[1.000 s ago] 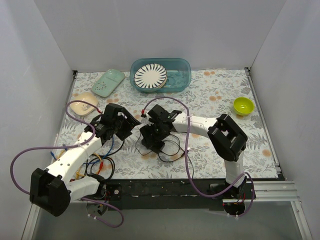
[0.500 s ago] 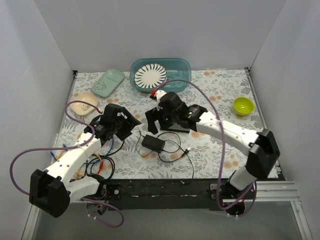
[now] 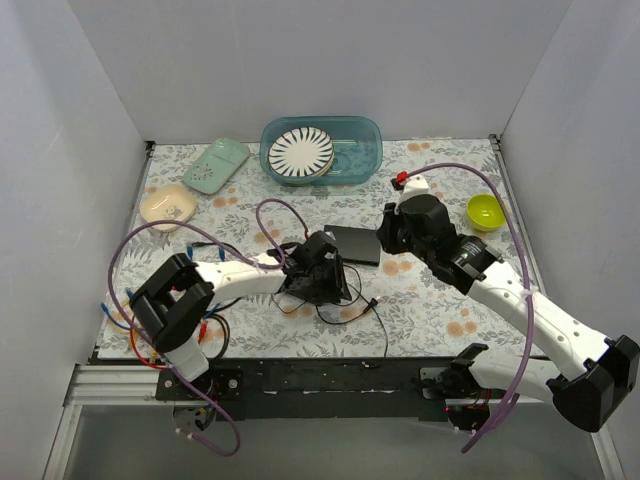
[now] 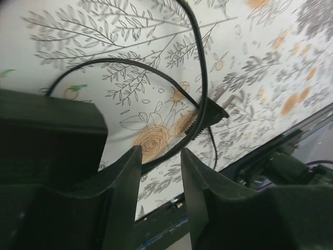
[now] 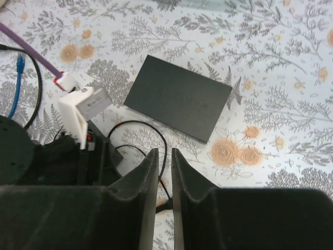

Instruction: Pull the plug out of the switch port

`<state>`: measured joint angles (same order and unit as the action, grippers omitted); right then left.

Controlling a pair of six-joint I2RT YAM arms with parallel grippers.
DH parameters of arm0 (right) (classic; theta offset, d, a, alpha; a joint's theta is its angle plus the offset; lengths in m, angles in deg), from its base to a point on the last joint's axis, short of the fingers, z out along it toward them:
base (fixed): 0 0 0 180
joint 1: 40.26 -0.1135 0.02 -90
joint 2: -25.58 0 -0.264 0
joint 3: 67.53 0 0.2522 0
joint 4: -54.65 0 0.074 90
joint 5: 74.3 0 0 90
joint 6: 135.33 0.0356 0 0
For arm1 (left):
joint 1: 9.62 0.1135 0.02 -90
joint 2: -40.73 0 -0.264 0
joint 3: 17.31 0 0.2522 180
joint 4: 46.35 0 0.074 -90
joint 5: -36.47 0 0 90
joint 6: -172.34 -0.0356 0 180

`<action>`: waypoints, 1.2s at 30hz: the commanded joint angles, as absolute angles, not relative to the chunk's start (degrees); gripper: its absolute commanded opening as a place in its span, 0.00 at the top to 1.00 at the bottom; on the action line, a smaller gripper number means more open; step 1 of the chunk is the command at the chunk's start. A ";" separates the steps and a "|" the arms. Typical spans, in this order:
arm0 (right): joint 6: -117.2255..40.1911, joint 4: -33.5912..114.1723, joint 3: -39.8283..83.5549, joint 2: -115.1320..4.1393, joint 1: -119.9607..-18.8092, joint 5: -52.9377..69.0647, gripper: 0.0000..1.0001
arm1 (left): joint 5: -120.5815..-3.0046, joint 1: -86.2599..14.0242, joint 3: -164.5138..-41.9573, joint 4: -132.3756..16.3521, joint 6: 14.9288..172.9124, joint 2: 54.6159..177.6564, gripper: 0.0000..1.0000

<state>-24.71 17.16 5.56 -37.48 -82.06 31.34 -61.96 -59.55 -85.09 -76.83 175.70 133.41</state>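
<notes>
Plug lies on desk just beyond left jaws, toward near edge, black cable looping past jaw gap. Left jaws partly spread, pinching nothing, low over desk middle. Right jaws nearly together, thin slit between, pinching nothing, raised above switch. Switch flat at desk middle, apart from plug. Blue bin holding striped plate at far edge.

The flat black switch box lies mid-tabletop, with the thin black cable coiled before it. Behind stands the teal plastic tub holding the striped round plate. The small green bowl lies right.
</notes>
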 commanded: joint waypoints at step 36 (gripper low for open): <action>-22.39 15.84 -1.65 -34.01 -80.69 30.47 0.80 | -32.97 -0.14 -70.26 -116.19 201.71 108.76 0.94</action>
<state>-22.50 15.28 -0.34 -34.99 -80.16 29.66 -41.32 -7.71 -68.69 -108.61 196.75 112.91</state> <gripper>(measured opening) 0.206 0.073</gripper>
